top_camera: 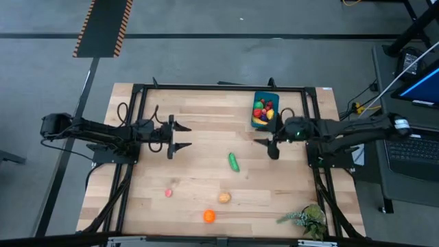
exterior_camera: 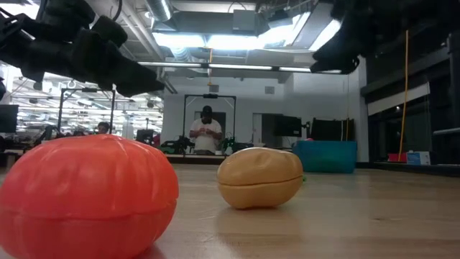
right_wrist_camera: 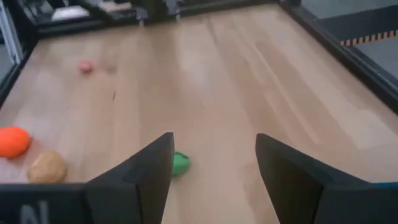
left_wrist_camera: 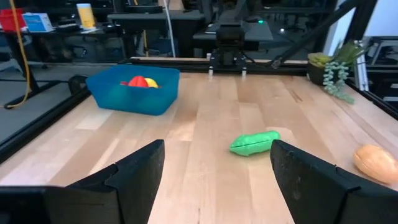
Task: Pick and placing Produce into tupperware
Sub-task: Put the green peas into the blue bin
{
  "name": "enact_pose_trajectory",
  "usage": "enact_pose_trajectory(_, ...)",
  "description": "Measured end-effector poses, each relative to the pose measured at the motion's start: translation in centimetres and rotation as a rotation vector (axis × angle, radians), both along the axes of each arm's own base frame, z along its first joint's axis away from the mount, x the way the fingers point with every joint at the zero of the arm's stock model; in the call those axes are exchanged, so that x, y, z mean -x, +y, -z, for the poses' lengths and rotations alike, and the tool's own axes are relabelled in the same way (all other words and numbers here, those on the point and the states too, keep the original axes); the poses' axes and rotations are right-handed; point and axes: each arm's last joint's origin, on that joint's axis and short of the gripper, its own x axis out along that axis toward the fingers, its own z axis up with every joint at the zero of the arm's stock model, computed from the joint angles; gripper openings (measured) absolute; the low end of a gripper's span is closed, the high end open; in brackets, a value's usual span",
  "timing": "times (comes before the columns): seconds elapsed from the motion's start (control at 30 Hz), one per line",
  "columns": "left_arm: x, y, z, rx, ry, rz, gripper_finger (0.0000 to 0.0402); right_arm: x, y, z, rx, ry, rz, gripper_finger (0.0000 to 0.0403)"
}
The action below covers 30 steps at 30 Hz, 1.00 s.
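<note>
The blue tupperware [top_camera: 265, 110] stands at the table's far right, holding several red and yellow produce pieces [left_wrist_camera: 142, 82]. Loose on the wood lie a green cucumber [top_camera: 234, 162], a small pink piece [top_camera: 168, 193], a tan piece [top_camera: 224, 197] and an orange piece [top_camera: 208, 216]. My left gripper [top_camera: 186, 136] hangs open at mid-left, pointing toward the table's right edge. My right gripper [top_camera: 269, 146] hangs open just near-side of the tupperware, pointing left. The cucumber [right_wrist_camera: 180, 163] shows beside its finger, apart from it.
A leafy green plant sprig [top_camera: 309, 218] lies at the table's near right corner. A black frame [top_camera: 219, 87] borders the table. Bare wood lies between the two grippers. In the low view a person [exterior_camera: 207, 134] stands in the room beyond the table.
</note>
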Motion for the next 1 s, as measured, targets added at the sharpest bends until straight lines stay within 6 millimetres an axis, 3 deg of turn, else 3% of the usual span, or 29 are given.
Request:
enact_pose_trajectory(0.2,-0.1,-0.6,0.0,0.0,0.002,0.037,0.0286,-3.1,4.2,-0.6,0.047,0.1,0.003,0.0227)
enact_pose_trajectory(0.37,0.0,-1.1,0.3,0.003,0.034,0.064,0.0286,-5.9,6.7,-0.3,0.014,0.222,0.11,0.0227)
enact_pose_trajectory(0.77,0.1,-1.9,1.0,0.007,0.106,0.112,0.0286,-12.6,9.5,1.5,-0.243,0.502,0.226,0.0227)
enact_pose_trajectory(1.0,0.2,-1.9,1.6,0.012,0.175,0.112,0.0286,-15.9,10.6,2.5,-0.319,0.569,0.254,0.0227)
